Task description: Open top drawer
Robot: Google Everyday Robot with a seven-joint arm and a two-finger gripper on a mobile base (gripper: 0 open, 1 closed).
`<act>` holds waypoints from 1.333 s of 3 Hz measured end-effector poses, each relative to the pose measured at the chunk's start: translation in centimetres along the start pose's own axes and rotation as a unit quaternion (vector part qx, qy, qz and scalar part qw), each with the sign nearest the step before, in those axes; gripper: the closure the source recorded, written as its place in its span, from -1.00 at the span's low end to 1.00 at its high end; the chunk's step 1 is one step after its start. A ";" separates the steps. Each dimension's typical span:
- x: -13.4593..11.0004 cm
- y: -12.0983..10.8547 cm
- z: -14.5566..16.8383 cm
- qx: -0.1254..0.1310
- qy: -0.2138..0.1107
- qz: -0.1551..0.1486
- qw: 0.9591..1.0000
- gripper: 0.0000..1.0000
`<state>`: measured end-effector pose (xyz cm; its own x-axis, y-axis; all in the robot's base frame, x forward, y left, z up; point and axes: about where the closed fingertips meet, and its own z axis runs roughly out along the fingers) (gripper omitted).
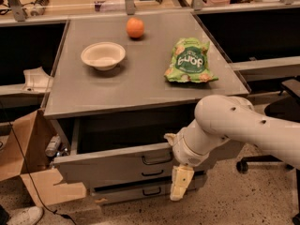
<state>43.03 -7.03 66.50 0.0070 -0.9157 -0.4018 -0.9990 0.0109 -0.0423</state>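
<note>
The top drawer [108, 168] is the tall grey front under the tabletop. It stands pulled out toward me, with a dark gap showing behind its top edge. Its small dark loop handle [157, 159] is at the centre. My gripper [180, 183] hangs down in front of the drawers, just right of and below that handle, at the end of my white arm [234, 125]. Two shorter drawer fronts sit below, the middle one [140, 175] and the bottom one [140, 191]; my arm hides their right ends.
On the grey cabinet top [93, 97] are a white bowl [103, 55], an orange [135, 27] and a green snack bag [190, 61]. A cardboard box [28, 172] stands at the left on the floor. An office chair base [262, 163] is at the right.
</note>
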 end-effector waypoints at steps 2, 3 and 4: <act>0.6 2.9 -0.9 -0.030 -0.006 0.002 1.000 -1.00; 0.8 4.8 -2.0 -0.039 -0.019 0.002 0.999 -1.00; 1.0 6.8 -3.0 -0.046 -0.034 -0.001 0.998 -1.00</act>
<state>36.12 -9.09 68.58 0.0082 -0.8864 -0.4628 -0.9988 -0.0301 0.0399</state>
